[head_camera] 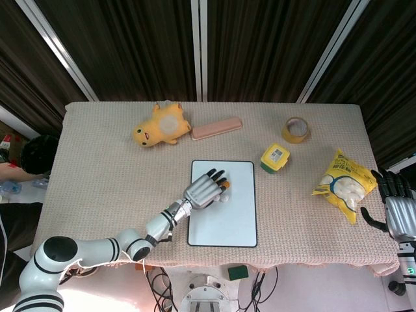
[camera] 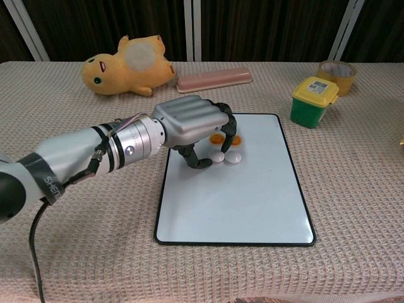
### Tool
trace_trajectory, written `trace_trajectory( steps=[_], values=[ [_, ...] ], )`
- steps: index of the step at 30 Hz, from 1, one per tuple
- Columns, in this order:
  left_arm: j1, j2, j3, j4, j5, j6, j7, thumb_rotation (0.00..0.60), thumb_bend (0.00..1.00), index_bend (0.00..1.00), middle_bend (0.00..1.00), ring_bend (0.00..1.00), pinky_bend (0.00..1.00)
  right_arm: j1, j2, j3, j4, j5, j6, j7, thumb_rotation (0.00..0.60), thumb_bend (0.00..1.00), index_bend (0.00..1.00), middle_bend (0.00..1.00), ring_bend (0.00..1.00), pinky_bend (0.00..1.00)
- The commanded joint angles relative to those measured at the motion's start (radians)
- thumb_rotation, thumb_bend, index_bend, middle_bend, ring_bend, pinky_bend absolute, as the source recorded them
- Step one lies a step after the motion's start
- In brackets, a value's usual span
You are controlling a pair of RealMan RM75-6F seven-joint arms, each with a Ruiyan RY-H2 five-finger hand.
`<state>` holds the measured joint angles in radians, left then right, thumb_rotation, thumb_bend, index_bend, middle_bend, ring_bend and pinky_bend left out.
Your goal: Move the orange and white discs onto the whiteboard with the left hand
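My left hand (camera: 192, 126) has a ribbed silver-grey metal back and black fingers (camera: 230, 129). A bright metal wrist cylinder with small screws joins a grey forearm sleeve marked with white lettering. A black cable runs along it. The arm's white segments meet at black joints. My right hand (head_camera: 393, 205) is silver with black fingers too.

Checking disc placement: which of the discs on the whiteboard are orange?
The orange discs under the left hand; the two white discs lie nearer the camera.

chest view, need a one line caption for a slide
Left hand rests among orange discs and white discs on the whiteboard.
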<state>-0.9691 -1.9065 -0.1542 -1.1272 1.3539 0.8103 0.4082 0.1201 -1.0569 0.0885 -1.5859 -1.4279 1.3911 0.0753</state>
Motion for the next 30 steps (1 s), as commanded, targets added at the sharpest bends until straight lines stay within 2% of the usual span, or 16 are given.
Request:
trace_trajectory(
  steps=[1,24,30],
  values=[
    [-0.001,-0.002,0.001,0.002,0.0,0.001,-0.003,0.6,0.31,0.51,0.22,0.09,0.17,0.0,0.0,0.0,0.0,-0.001,0.001,0.0,0.6,0.32,0.0,0.0,0.0,0.0],
    [-0.009,0.008,0.015,-0.005,-0.002,0.001,-0.01,0.6,0.31,0.48,0.22,0.09,0.17,0.001,-0.001,0.0,-0.003,-0.005,0.002,-0.005,0.6,0.32,0.0,0.0,0.0,0.0],
    [-0.013,0.025,0.013,-0.02,-0.017,-0.015,-0.004,0.6,0.31,0.35,0.21,0.09,0.17,0.0,0.002,0.001,-0.008,-0.003,0.004,-0.01,0.6,0.32,0.0,0.0,0.0,0.0]
  ],
)
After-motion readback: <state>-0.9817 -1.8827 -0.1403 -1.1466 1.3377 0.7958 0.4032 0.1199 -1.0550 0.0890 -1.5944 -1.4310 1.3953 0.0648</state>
